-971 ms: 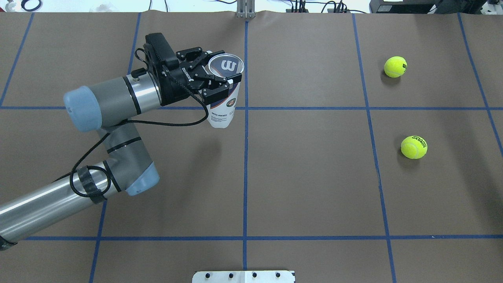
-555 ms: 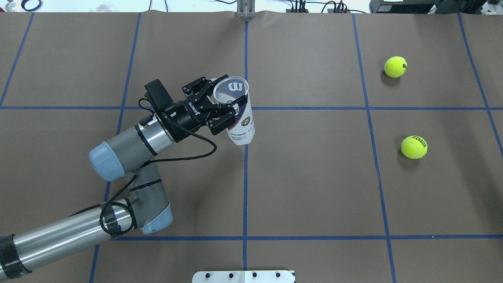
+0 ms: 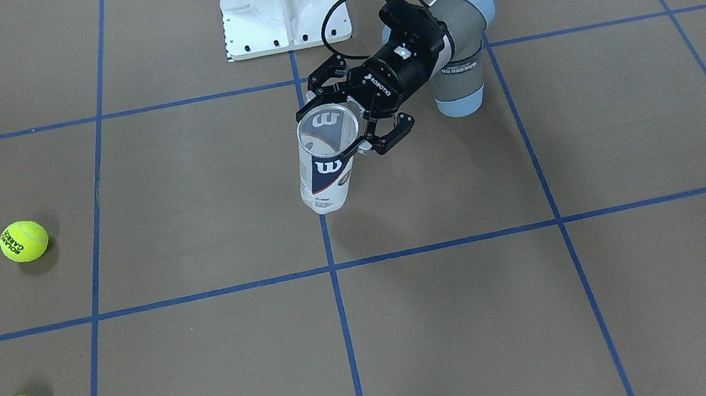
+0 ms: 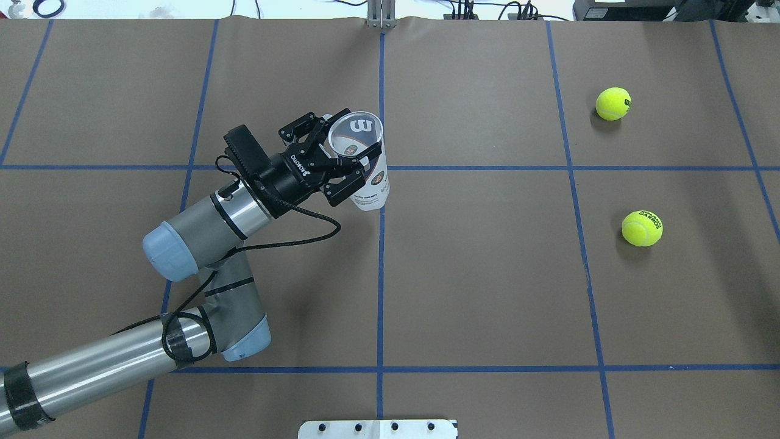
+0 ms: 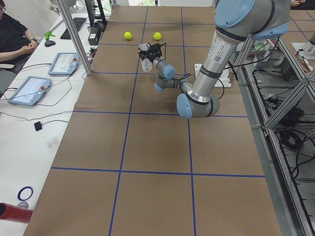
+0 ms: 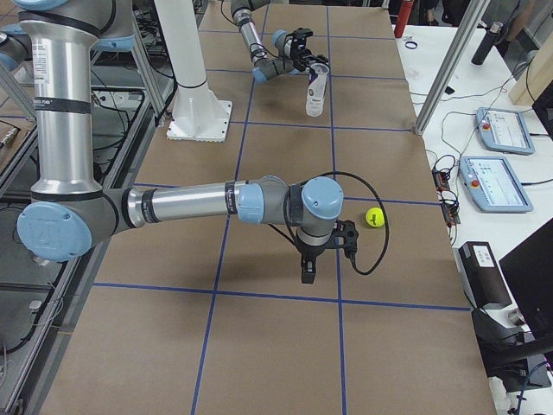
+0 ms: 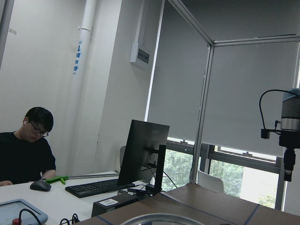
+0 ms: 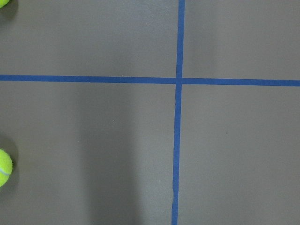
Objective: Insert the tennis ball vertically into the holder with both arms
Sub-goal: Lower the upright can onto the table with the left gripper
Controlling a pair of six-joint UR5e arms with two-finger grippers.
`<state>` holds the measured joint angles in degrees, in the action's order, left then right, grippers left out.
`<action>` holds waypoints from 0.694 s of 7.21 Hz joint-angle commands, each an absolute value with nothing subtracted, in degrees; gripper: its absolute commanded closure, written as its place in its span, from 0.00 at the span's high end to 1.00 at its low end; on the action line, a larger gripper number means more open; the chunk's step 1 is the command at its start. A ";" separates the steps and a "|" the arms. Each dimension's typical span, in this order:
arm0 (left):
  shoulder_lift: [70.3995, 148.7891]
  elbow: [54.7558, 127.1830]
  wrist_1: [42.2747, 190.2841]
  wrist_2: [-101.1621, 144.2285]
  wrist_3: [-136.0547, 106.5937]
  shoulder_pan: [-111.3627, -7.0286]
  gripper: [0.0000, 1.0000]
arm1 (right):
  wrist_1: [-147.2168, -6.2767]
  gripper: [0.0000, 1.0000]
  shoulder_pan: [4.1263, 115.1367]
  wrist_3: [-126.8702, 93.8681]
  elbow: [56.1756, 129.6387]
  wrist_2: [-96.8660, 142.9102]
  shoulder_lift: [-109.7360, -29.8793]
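Holder (image 4: 373, 182) is in the left gripper (image 4: 345, 152), fingers (image 4: 339, 189) wrapped round its upper part just under the rim, pinching it from both sides. Clear can, white and navy label, W logo visible down through the open mouth. It's about mid-counter, right by the centre blue tape line (image 4: 380, 292). Long axis close to vertical, mouth up, slight lean. Can't tell if the base touches the counter (image 4: 487, 286) or hangs just above it.

Two tennis balls, one (image 4: 613, 103) and another (image 4: 641, 228), lie loose on the counter, well apart from the holder, off toward the robot's right. Neither is held.

Right gripper (image 6: 307, 272) shows clearly only in the right side view, pointing straight down over bare counter. One tennis ball (image 6: 374, 216) is near it but off to the side, not under it. Its fingers: can't tell whether spread or closed. Its wrist camera shows a tape cross and ball edges at the picture's left, no fingers.

Judgement: holder is being presented upright, ball pick not yet done. Right arm is nearer the balls and the left is busy, so the right should fetch one, bring it over the mouth, then go down along that vertical axis. Any lean narrows the target
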<state>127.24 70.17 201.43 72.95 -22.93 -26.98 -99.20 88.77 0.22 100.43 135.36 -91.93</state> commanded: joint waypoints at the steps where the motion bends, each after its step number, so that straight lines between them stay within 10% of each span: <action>1: 128.23 66.80 201.01 71.55 -21.53 -26.90 0.47 | -99.23 1.00 88.77 0.18 100.46 135.35 -91.93; 5: 129.02 66.01 201.01 71.54 -21.97 -26.37 0.51 | -99.23 1.00 88.77 0.26 99.94 135.26 -91.67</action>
<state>128.77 66.50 201.01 71.56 -21.88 -26.50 -99.23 88.77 0.19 100.28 135.30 -91.88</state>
